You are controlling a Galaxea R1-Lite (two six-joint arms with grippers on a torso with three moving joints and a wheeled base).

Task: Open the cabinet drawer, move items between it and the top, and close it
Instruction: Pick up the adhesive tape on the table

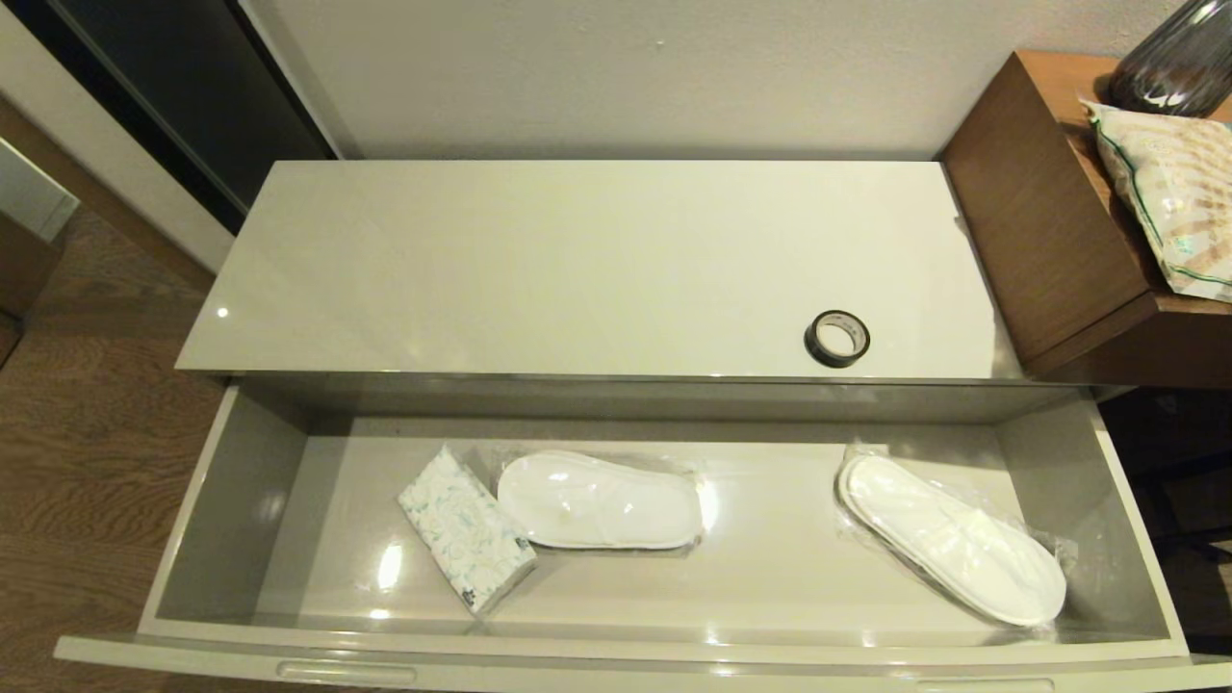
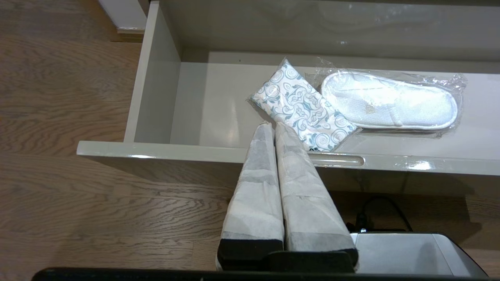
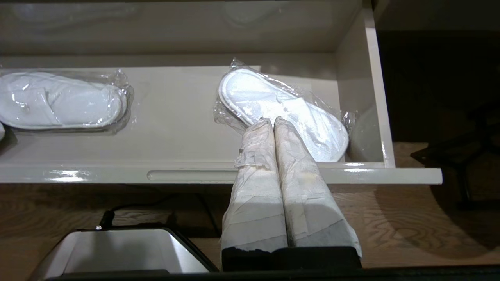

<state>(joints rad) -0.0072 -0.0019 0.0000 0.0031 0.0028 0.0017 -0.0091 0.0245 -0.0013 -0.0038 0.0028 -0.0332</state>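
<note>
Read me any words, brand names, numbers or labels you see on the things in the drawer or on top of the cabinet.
No text here can be read.
tissue pack: dark mark at one end, too small to read.
slipper: faint mark on the sole, too blurred to read.
tape roll: no legible print.
patterned bag on the wooden table: no words readable.
</note>
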